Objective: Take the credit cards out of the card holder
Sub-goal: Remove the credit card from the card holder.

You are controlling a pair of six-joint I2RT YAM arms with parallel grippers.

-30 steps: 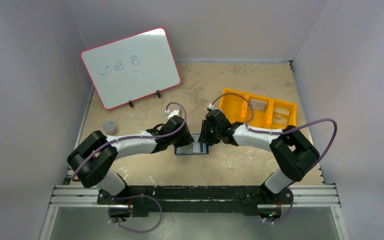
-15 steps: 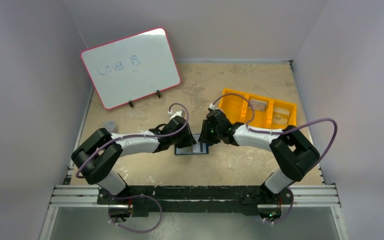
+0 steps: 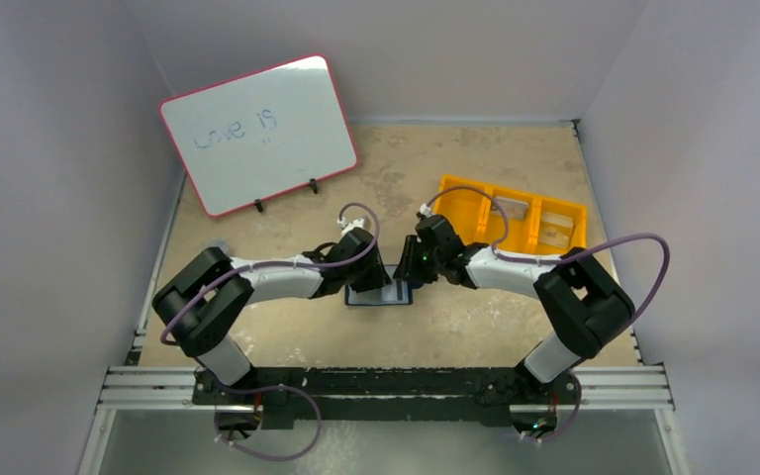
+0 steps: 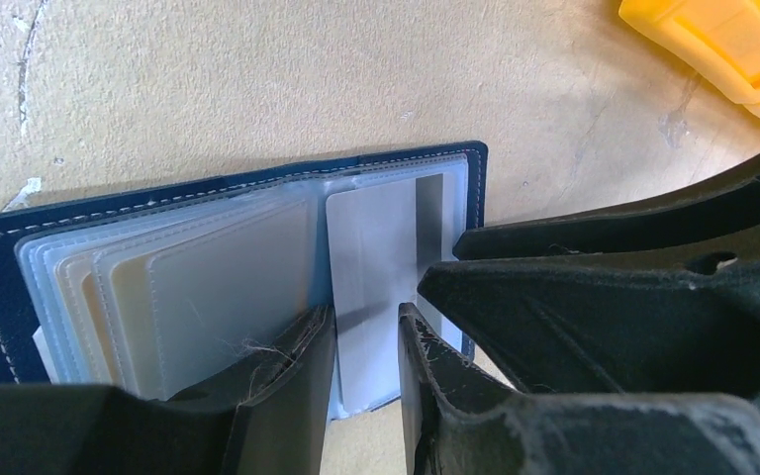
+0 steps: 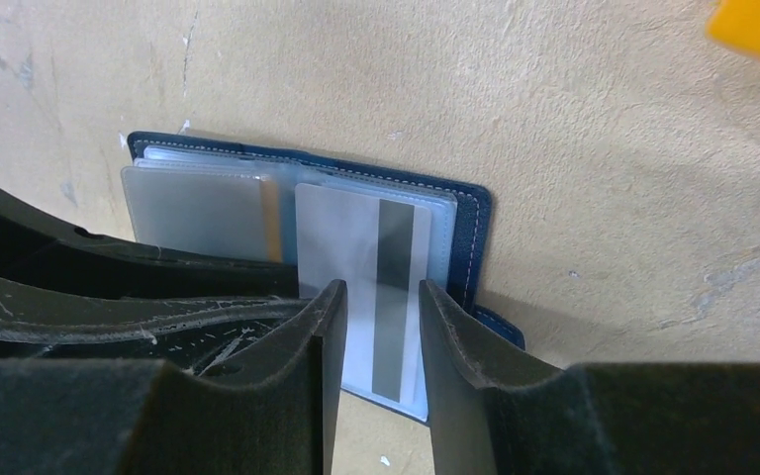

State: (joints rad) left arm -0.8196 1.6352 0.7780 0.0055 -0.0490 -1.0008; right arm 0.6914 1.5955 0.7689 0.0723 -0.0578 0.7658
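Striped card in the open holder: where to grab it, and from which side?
Probably the striped card by its two long edges, coming from straight above: it lies flat on the open card holder, and the right gripper straddles its width. Whether a clear pocket covers it, I cannot tell.

Open navy card holder point(image 5: 473, 213) lies on the tan table point(image 5: 574, 119); a dark-striped credit card point(image 5: 351, 233) shows between the parted fingers of the right gripper point(image 5: 380, 292)

left arm point(image 3: 267, 282), right arm point(image 3: 510, 269) reaching inward, jaws slightly parted
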